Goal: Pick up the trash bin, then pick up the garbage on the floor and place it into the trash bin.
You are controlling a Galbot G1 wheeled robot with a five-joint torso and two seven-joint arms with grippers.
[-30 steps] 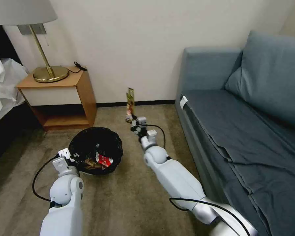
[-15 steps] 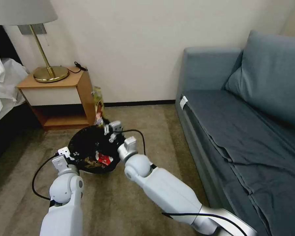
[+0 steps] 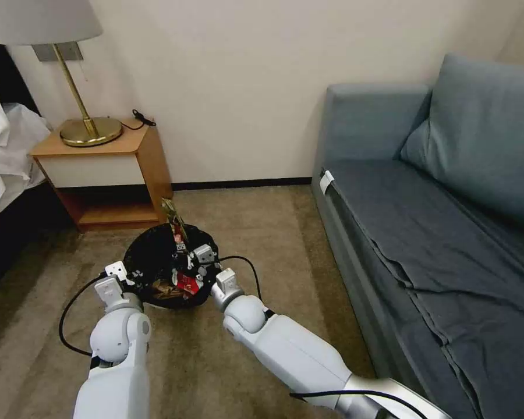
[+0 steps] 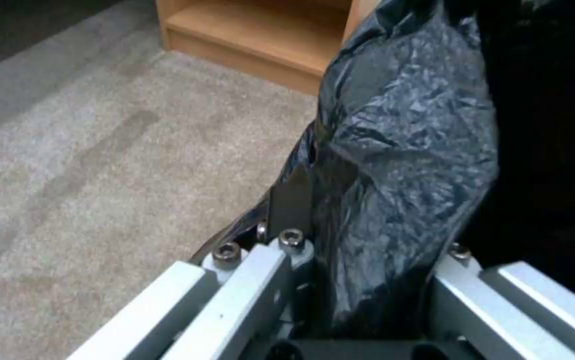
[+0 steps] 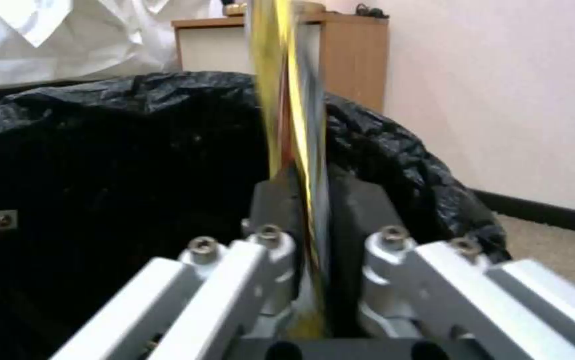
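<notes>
Right claw (image 3: 182,254), opening to release the gold wrapper (image 3: 173,216), has swung over the bin (image 3: 140,256) gripped by left claw (image 4: 361,280); release has begun.

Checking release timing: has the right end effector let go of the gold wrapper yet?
Not fully, the right end effector is just opening to release the gold wrapper, still upright between its fingers above the trash bin.

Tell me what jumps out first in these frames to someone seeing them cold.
The right claw, over the mouth of the black-lined trash bin, is opening to release a gold-yellow snack wrapper that sticks up past the rim. The left claw grips the bin's near rim, bag and all, with a red-and-white wrapper and brown paper already inside. Behind stand a wooden nightstand with a brass lamp; a blue-grey sofa fills the right.
</notes>
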